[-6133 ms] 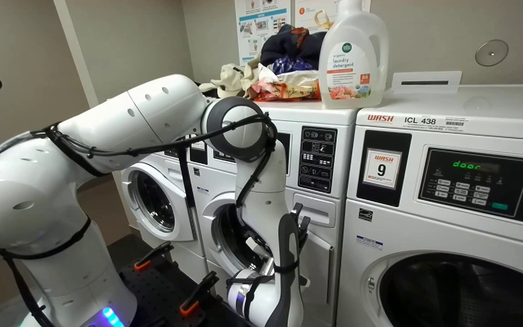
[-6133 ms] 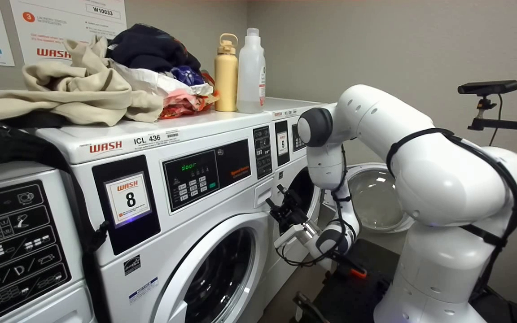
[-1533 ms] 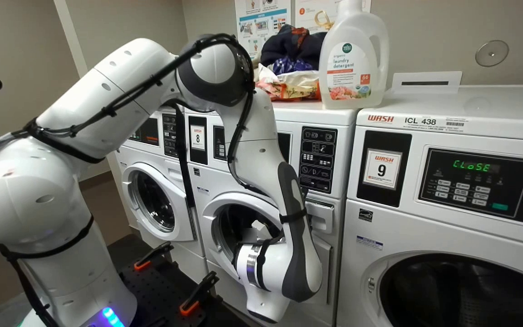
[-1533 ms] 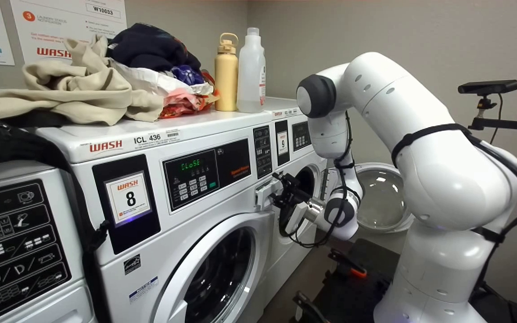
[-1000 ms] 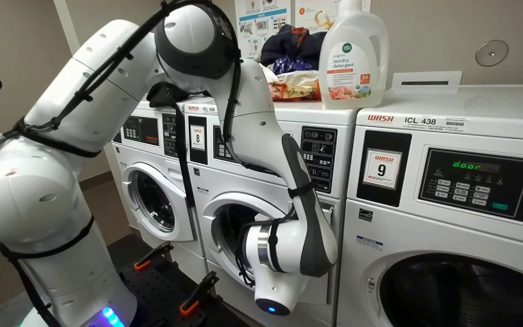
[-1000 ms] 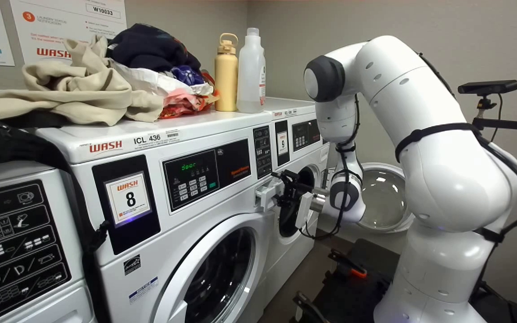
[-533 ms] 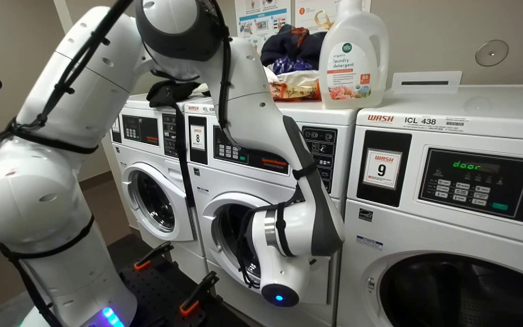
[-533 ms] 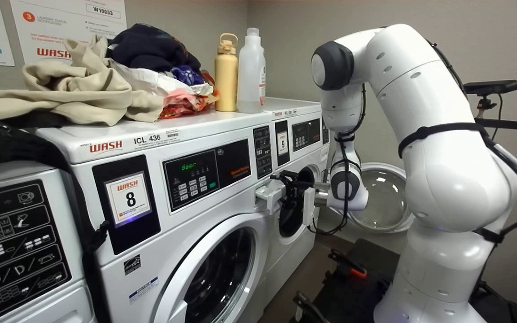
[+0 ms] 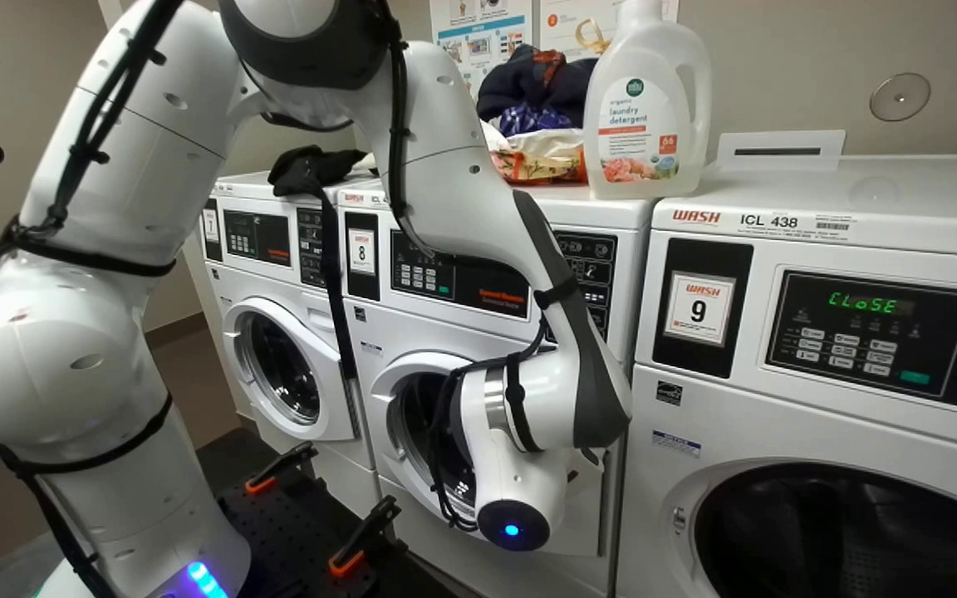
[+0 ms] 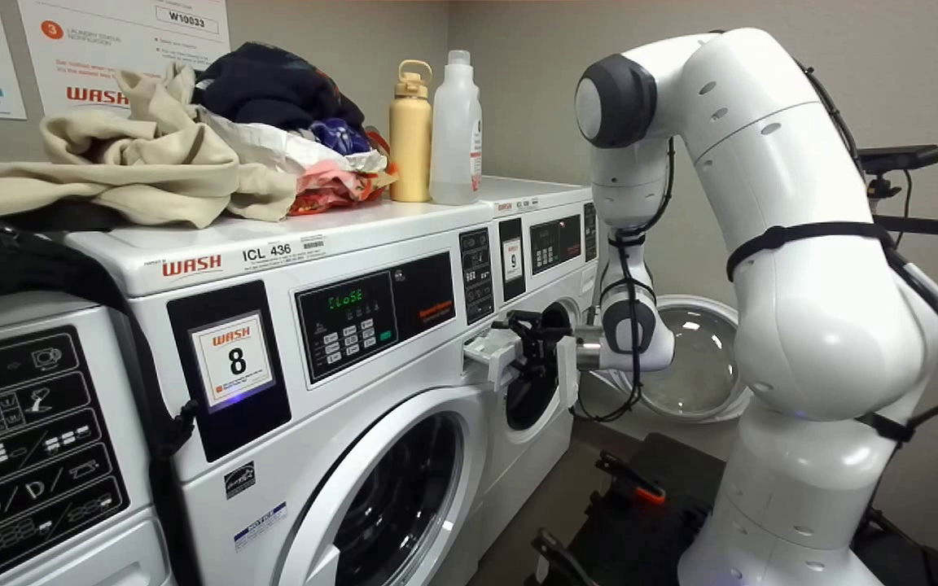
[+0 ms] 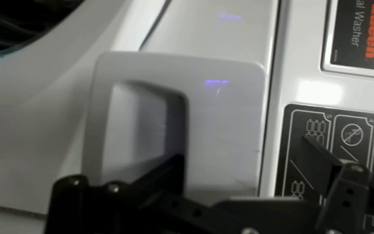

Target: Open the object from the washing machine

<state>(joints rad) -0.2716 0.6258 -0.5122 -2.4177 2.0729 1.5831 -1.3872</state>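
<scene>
The washing machine (image 10: 314,427) is white with an "8" sticker and a round glass door. It also shows behind my arm in an exterior view (image 9: 412,332). Its white detergent drawer (image 10: 487,350) sticks out from the front, below the dark instruction panel. In the wrist view the drawer front (image 11: 226,123) has a rectangular handle recess. My gripper (image 10: 511,342) is at the drawer, fingers wide apart. In the wrist view the gripper (image 11: 242,148) has one finger inside the recess and the other outside, over the instruction panel. In one exterior view my wrist hides the gripper.
Clothes (image 10: 151,175), a yellow bottle (image 10: 410,146) and a detergent jug (image 9: 640,108) stand on top of the washers. Another washer's glass door (image 10: 693,358) hangs open behind my wrist. A black strap (image 9: 333,274) hangs down the front. Clamps (image 9: 366,536) stick up from my base board.
Six seconds ago the drawer was shut and my gripper was apart from it. Since then the gripper has reached the drawer and moved back, and the drawer has slid outward with it.
</scene>
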